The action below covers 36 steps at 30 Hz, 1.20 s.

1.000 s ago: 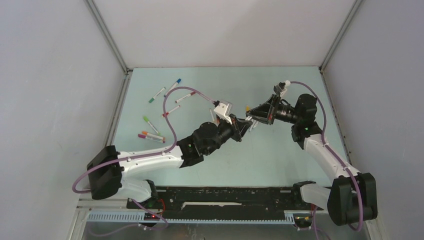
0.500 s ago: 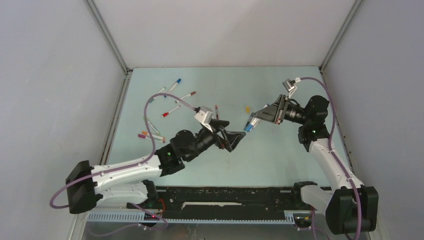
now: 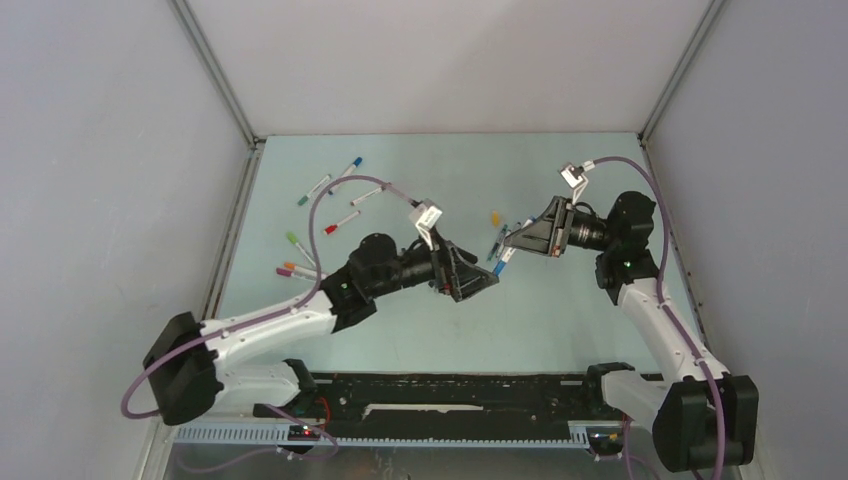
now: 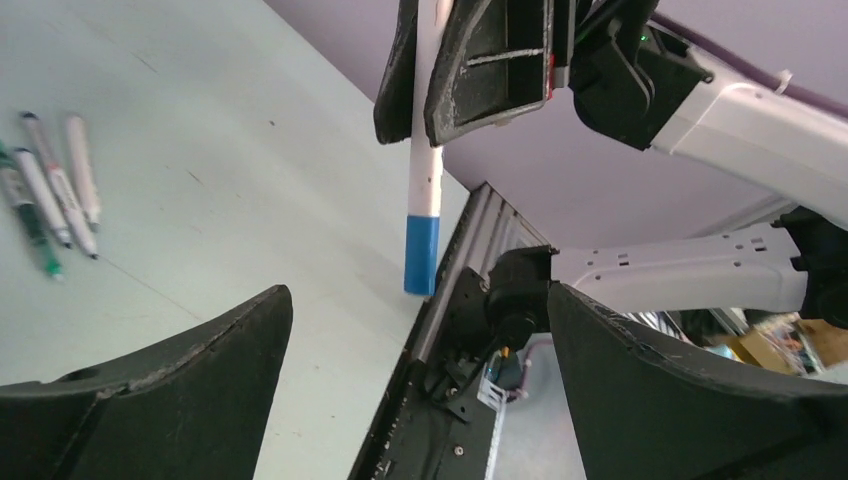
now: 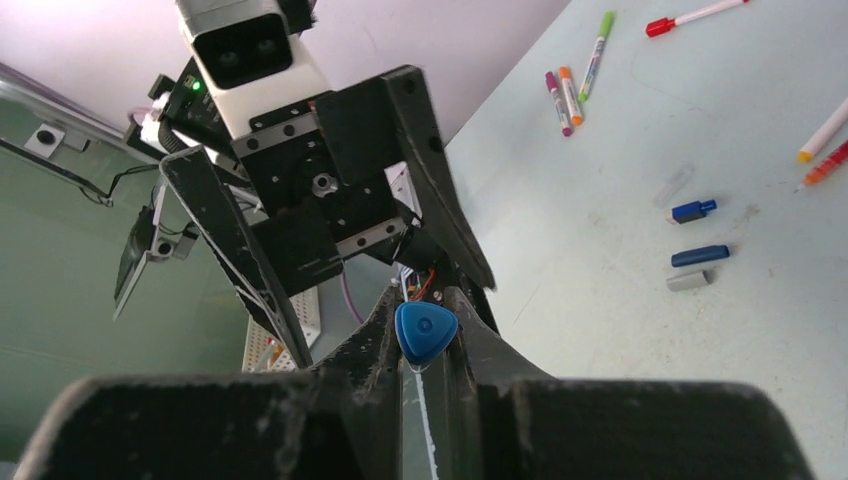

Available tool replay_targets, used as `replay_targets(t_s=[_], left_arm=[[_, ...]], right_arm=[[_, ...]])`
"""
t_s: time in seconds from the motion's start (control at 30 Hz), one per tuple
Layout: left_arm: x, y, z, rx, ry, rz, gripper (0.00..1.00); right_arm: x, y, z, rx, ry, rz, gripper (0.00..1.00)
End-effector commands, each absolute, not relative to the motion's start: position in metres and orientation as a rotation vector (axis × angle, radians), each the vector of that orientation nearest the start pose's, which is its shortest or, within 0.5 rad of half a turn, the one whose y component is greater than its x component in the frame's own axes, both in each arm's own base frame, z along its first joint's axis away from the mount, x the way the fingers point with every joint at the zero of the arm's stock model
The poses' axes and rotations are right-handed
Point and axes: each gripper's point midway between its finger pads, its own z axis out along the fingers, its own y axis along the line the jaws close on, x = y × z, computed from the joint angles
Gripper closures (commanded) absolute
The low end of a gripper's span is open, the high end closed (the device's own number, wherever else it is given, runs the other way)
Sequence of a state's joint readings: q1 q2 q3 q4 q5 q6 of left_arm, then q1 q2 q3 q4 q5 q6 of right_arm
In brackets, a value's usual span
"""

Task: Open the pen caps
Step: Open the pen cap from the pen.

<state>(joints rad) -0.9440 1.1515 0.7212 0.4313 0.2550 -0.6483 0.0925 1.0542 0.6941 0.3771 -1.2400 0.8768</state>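
Mid-frame, the right gripper (image 3: 513, 242) clamps a white pen (image 4: 430, 150) whose blue cap (image 4: 421, 255) pokes free, light, stiff, probably slick, best pinched across its sides by the gaping left gripper (image 3: 478, 282)

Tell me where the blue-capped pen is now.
Top view, right of centre: pen clamped in the right gripper, blue cap facing the open left gripper.

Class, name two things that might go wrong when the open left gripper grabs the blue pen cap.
1. The stubby blue plastic cap is small; the open left gripper might clamp the slim white pen barrel instead.
2. The right gripper holds the barrel well back, so pulling may tilt it.
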Motion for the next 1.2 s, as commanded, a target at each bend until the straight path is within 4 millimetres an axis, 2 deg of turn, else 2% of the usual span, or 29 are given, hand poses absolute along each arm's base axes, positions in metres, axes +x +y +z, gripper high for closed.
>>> replay_targets(t_s=[0.0, 0.17, 0.5, 0.53, 0.6, 0.67, 0.77, 0.87, 1.03, 1.17], left_arm=[[0.164, -0.388, 0.297, 0.567, 1.691, -1.574, 0.0], [0.166, -0.405, 0.297, 0.59, 1.695, -1.638, 0.03], [0.162, -0.419, 0.291, 0.621, 1.708, -1.722, 0.48], [0.162, -0.419, 0.289, 0.623, 1.712, -1.726, 0.54], [0.161, -0.42, 0.288, 0.631, 1.712, -1.732, 0.78], [0.16, -0.422, 0.286, 0.644, 1.721, -1.739, 0.98], [0.157, -0.423, 0.28, 0.654, 1.751, -1.754, 1.0], [0.152, -0.421, 0.266, 0.664, 1.805, -1.759, 1.0], [0.139, -0.414, 0.244, 0.695, 1.892, -1.777, 1.0], [0.131, -0.406, 0.223, 0.723, 1.975, -1.749, 1.0]], right_arm=[[0.218, 0.203, 0.291, -0.519, 1.775, 1.657, 1.0], [0.216, 0.205, 0.29, -0.534, 1.778, 1.666, 1.0], [0.215, 0.208, 0.288, -0.546, 1.786, 1.682, 1.0], [0.215, 0.209, 0.288, -0.546, 1.786, 1.682, 1.0], [0.215, 0.209, 0.288, -0.552, 1.787, 1.686, 1.0], [0.215, 0.209, 0.29, -0.558, 1.783, 1.686, 1.0], [0.217, 0.207, 0.298, -0.582, 1.759, 1.674, 1.0], [0.227, 0.2, 0.319, -0.629, 1.711, 1.639, 1.0], [0.272, 0.165, 0.353, -0.568, 1.688, 1.499, 1.0], [0.295, 0.152, 0.357, -0.53, 1.685, 1.391, 1.0]])
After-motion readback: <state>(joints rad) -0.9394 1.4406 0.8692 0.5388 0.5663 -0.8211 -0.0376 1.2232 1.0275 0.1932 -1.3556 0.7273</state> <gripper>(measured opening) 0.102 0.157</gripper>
